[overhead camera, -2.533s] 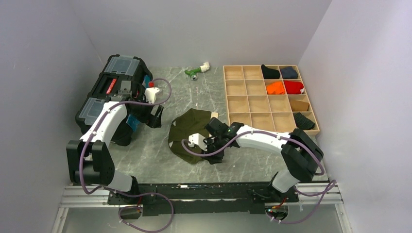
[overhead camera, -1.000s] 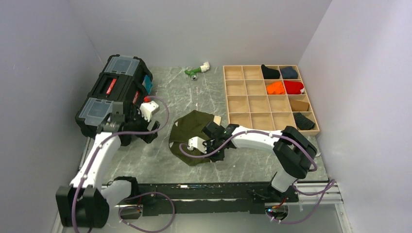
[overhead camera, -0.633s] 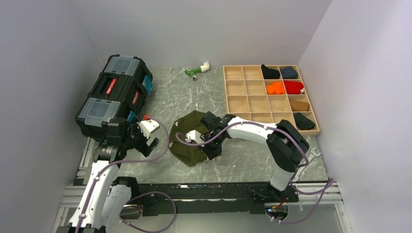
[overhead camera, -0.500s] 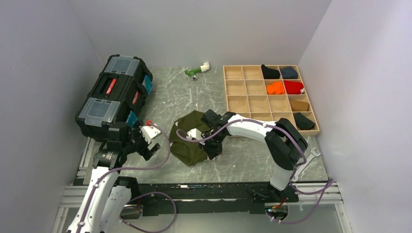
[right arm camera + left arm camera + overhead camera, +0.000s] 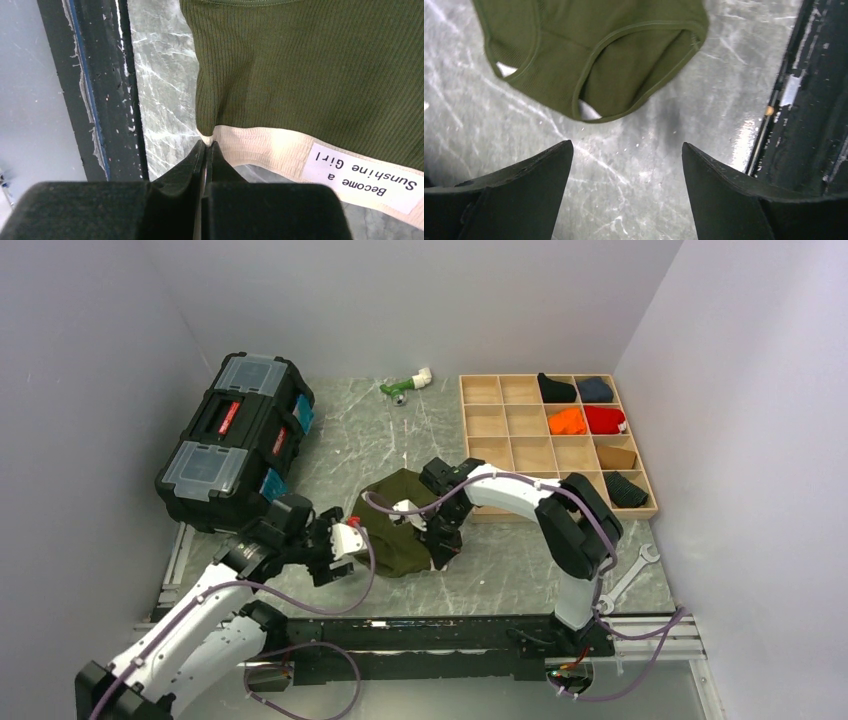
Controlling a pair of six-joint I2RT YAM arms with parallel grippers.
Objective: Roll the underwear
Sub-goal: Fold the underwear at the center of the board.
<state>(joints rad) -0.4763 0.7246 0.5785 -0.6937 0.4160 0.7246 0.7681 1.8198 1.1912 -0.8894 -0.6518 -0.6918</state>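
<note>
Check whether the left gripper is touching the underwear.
Apart. The left wrist view shows the left gripper open, with bare marble tabletop between it and the hem of the underwear.

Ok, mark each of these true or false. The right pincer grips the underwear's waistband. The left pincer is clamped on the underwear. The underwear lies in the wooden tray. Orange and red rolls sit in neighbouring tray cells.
1. The right pincer grips the waistband of the underwear. True.
2. The left pincer is clamped on the underwear. False: it is open over bare table, beside the cloth.
3. The underwear lies in the tray. False: it lies on the table beside it.
4. The orange roll and red roll are neighbours. True.
</note>
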